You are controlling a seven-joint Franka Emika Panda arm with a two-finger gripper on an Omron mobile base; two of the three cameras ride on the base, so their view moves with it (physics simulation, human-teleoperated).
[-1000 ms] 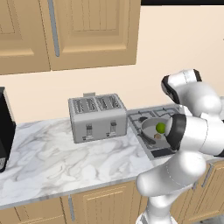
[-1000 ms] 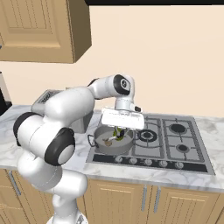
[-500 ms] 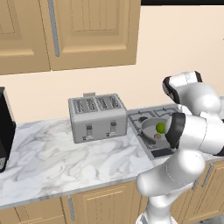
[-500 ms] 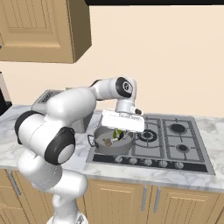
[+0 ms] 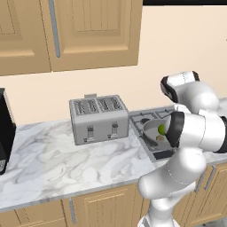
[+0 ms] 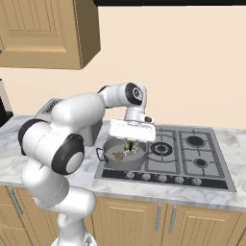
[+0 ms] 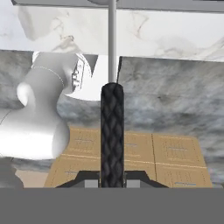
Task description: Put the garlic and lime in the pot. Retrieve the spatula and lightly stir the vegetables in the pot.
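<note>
**Stirring stance over the pot**

Clamping the spatula's (image 7: 112, 131) black handle between its two fingertips, the gripper (image 6: 129, 144) hangs above the pot (image 6: 108, 150) with its jaws shut tight on the tool. In the hand view the braided black handle rises straight up from between the tips, and a thin grey shaft runs on from it toward the top edge; the head cannot be made out there.

The pot sits on the front left burner of the hob (image 6: 192, 161), just under the hand. Inside it, in the right base view, the garlic (image 6: 118, 156) lies on the pot floor toward the left, with the lime (image 6: 128, 147) a little beyond it, partly hidden by the gripper. From the left base view the lime (image 5: 162, 129) shows as a bright green spot inside the pot, beside the arm.

Farther along the marble counter (image 5: 53, 159) stands a toaster (image 5: 98, 119), well apart from the pot. Wooden cabinets (image 5: 88, 31) hang on the wall behind.
</note>
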